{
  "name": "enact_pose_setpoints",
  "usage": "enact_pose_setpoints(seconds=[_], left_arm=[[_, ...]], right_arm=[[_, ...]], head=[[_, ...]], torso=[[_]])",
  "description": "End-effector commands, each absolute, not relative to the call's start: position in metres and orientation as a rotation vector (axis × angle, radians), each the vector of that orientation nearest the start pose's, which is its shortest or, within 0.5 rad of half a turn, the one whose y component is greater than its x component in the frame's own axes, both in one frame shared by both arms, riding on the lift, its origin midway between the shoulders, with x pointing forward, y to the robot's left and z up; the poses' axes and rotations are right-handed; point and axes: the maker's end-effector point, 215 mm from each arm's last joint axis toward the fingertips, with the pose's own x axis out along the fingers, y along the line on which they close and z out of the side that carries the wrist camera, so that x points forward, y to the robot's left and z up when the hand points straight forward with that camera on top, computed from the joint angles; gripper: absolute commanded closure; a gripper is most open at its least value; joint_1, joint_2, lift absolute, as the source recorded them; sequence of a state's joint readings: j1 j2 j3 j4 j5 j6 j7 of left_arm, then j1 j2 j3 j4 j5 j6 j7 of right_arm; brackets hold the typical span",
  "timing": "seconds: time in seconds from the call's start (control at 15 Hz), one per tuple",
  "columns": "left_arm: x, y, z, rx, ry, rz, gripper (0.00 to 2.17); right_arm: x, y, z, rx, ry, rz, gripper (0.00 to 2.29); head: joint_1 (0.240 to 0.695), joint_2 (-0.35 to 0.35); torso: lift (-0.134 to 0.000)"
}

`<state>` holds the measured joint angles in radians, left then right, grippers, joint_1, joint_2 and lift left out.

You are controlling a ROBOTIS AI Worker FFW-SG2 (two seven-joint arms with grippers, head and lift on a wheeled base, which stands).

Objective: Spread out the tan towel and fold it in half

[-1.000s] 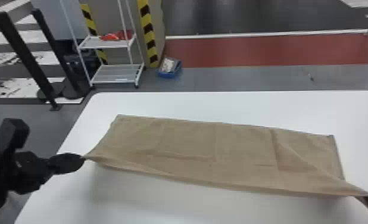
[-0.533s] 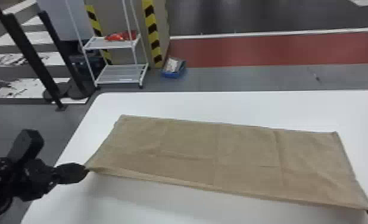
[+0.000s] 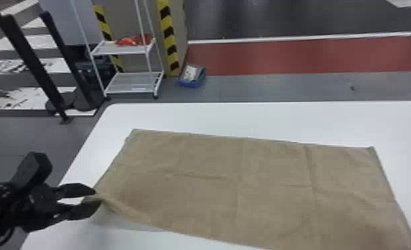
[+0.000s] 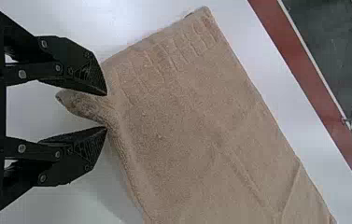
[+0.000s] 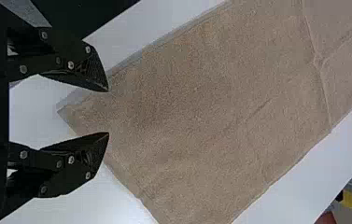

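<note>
Basically, tan towel lies mostly flat on white table; L gripper is spread w/ a puckered near corner between its fingers, R gripper also spread, at the other. Prob. releasing: back both out slow & straight, w/o snagging the pucker, then smooth it b/c bumps skew folds.

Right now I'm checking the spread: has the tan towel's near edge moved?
Yes: the towel reaches nearer the robot, farther from the white table's far edge.
</note>
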<state>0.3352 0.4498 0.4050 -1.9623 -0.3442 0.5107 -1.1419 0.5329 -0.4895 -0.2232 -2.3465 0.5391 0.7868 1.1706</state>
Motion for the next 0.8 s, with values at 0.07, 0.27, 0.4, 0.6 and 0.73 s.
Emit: enact_pose_setpoints(seconds=[0.07, 0.27, 0.4, 0.6, 0.73], left_arm=[[0.387, 0.406, -0.429, 0.529, 0.760, -0.630, 0.74], [0.381, 0.410, -0.427, 0.546, 0.763, -0.630, 0.74], [0.375, 0.413, -0.424, 0.561, 0.758, -0.625, 0.71], [0.376, 0.413, -0.423, 0.558, 0.748, -0.613, 0.40], [0.376, 0.412, -0.424, 0.556, 0.747, -0.611, 0.37]], right_arm=[[0.323, -0.328, -0.418, -0.658, 0.903, 0.710, 0.64], [0.312, -0.331, -0.423, -0.706, 0.941, 0.749, 0.64], [0.309, -0.349, -0.427, -0.774, 0.981, 0.729, 0.64], [0.314, -0.360, -0.435, -0.802, 1.005, 0.707, 0.65], [0.315, -0.355, -0.443, -0.817, 1.015, 0.719, 0.65]], head=[[0.695, 0.129], [0.695, 0.130], [0.695, 0.134], [0.695, 0.107], [0.695, 0.094]], torso=[[-0.124], [-0.124], [-0.124], [-0.124], [-0.124]])
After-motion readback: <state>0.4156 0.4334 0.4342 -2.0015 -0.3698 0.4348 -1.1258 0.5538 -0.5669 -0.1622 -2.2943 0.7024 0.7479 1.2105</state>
